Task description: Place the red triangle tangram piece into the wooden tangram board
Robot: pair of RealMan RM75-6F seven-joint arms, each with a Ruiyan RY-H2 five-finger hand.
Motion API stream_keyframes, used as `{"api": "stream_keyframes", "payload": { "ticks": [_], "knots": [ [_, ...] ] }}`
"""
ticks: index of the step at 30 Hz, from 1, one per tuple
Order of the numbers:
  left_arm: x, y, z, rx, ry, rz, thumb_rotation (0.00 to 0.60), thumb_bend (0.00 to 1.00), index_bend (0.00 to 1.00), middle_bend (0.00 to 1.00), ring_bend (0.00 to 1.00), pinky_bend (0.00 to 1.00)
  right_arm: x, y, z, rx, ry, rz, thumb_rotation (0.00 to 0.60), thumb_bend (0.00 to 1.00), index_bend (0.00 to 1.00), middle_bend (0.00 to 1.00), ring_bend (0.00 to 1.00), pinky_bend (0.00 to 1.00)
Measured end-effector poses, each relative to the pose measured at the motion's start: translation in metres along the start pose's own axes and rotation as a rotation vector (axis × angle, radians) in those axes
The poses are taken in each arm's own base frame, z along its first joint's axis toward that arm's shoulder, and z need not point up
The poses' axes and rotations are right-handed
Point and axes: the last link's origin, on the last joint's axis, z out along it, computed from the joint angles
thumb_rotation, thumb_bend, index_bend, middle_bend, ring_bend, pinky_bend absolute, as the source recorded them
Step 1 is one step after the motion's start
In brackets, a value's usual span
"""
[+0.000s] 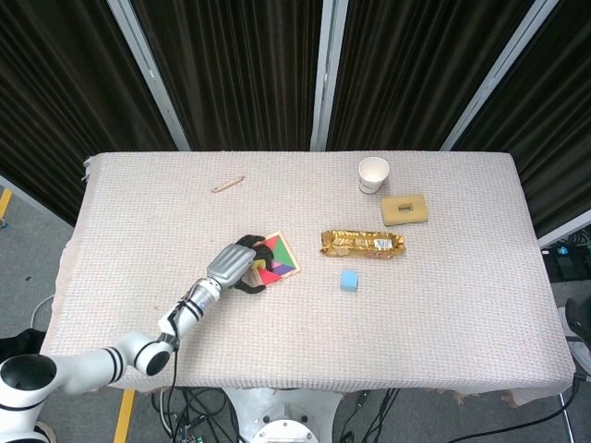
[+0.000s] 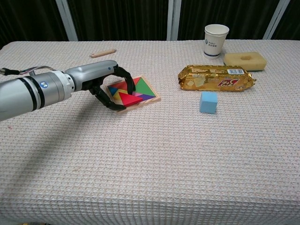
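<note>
The wooden tangram board lies left of the table's middle, filled with coloured pieces; the head view shows the board too. The red triangle lies tilted in its near left part, raised on top of the other pieces. My left hand arches over the board's left edge, with fingers above the far side and the thumb at the near corner. The fingertips hover close to the red triangle without pinching it. In the head view the left hand covers the board's left side. The right hand appears in neither view.
A gold snack packet and a blue cube lie right of the board. A paper cup and a yellow sponge stand at the far right. A pencil lies behind my left hand.
</note>
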Motion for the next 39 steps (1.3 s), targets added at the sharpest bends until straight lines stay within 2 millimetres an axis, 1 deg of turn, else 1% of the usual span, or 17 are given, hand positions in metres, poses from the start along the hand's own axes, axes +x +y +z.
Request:
{"api": "stream_keyframes", "payload": {
  "ticks": [8,17,26,32,39],
  "knots": [
    [-0.001,-0.002,-0.001,0.005,0.0,-0.004,0.6,0.27,0.45,0.25,0.07,0.1,0.0,-0.001,0.0,0.003,0.001,-0.002,0.6,0.34,0.0,0.0,0.0,0.0],
    [-0.001,-0.004,-0.001,0.006,0.004,-0.001,0.6,0.24,0.41,0.24,0.06,0.1,0.0,-0.001,0.0,-0.001,-0.004,-0.004,0.6,0.34,0.0,0.0,0.0,0.0],
    [-0.001,-0.003,-0.002,0.001,0.011,-0.004,0.6,0.24,0.41,0.23,0.06,0.1,0.0,-0.001,0.0,0.0,-0.004,-0.004,0.6,0.34,0.0,0.0,0.0,0.0],
    [0.008,0.001,-0.006,-0.019,0.046,-0.018,0.6,0.24,0.41,0.23,0.06,0.1,0.003,-0.002,0.0,0.003,0.004,-0.005,0.6,0.34,0.0,0.0,0.0,0.0],
    [0.028,0.013,-0.019,-0.061,0.096,-0.021,0.6,0.24,0.41,0.23,0.06,0.1,0.006,-0.003,-0.001,0.005,0.019,-0.003,0.6,0.34,0.0,0.0,0.0,0.0]
  ]
}}
